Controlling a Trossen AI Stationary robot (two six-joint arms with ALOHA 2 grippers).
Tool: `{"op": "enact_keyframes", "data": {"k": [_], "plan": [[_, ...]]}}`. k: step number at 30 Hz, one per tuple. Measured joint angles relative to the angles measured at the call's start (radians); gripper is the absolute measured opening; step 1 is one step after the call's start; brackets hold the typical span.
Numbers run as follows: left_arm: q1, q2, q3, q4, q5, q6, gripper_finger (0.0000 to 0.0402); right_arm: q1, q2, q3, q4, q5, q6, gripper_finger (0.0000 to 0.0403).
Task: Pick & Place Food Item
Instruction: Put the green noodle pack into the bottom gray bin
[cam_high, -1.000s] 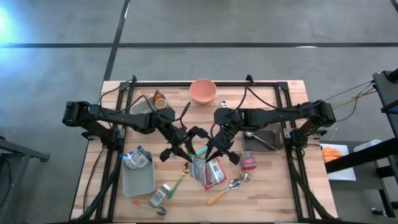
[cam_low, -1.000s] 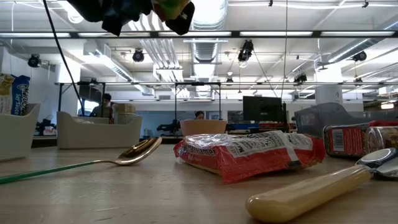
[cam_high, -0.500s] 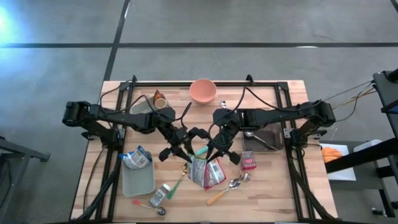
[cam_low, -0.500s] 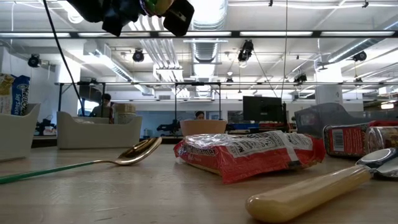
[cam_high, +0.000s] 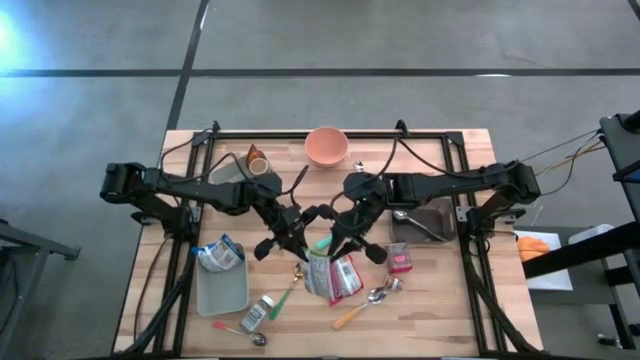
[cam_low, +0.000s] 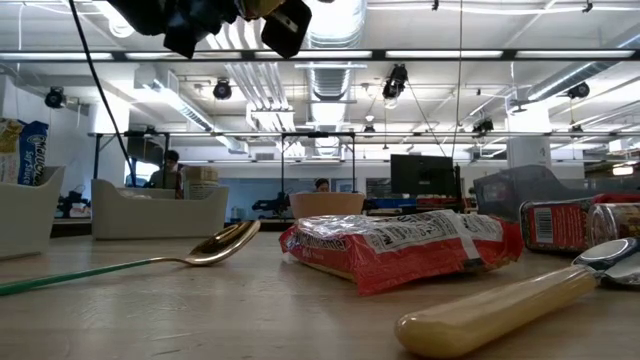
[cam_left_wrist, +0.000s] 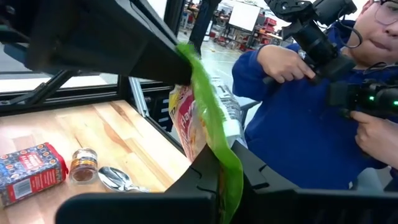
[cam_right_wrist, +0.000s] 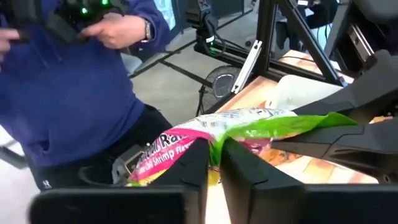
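Up above the middle of the wooden surface (cam_high: 440, 300), both claws pinching one green snack bag (cam_left_wrist: 214, 134): left claw (cam_high: 303, 232) on one end, right claw (cam_high: 332, 238) on the other. Underneath, lying flat, a red noodle packet (cam_high: 335, 277).

Wooden table (cam_high: 450, 310); on it a pink bowl (cam_high: 326, 146), grey tray (cam_high: 222, 290), spoons (cam_high: 378, 294), packets (cam_high: 400, 258).

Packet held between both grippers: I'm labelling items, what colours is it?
Green, pink and white packet, clearest in the right wrist view.
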Motion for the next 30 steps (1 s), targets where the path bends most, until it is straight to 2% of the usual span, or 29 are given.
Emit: {"op": "enact_keyframes", "data": {"k": [8, 14, 18, 22, 30], "plan": [[0.0, -0.003, 0.0, -0.066, -0.001, -0.035, 0.0006, 0.0, 0.005, 0.0, -0.016, 0.0, 0.057, 0.0179], [0.0, -0.073, 0.0, -0.24, -0.054, -0.032, 0.0005, -0.002, 0.002, -0.001, -0.087, 0.003, 0.051, 0.026], [0.0, -0.179, 0.0, -0.42, -0.157, -0.018, 0.0005, -0.003, -0.002, -0.001, -0.155, 0.01, 0.048, 0.0286], [-0.001, -0.309, 0.0, -0.618, -0.277, -0.025, 0.0005, -0.002, -0.002, -0.01, -0.201, 0.036, 0.04, 0.0294], [-0.037, -0.554, 0.0, -0.979, -0.581, -0.181, 0.0004, -0.003, -0.001, -0.071, -0.2, 0.039, 0.014, 0.0295]]}}
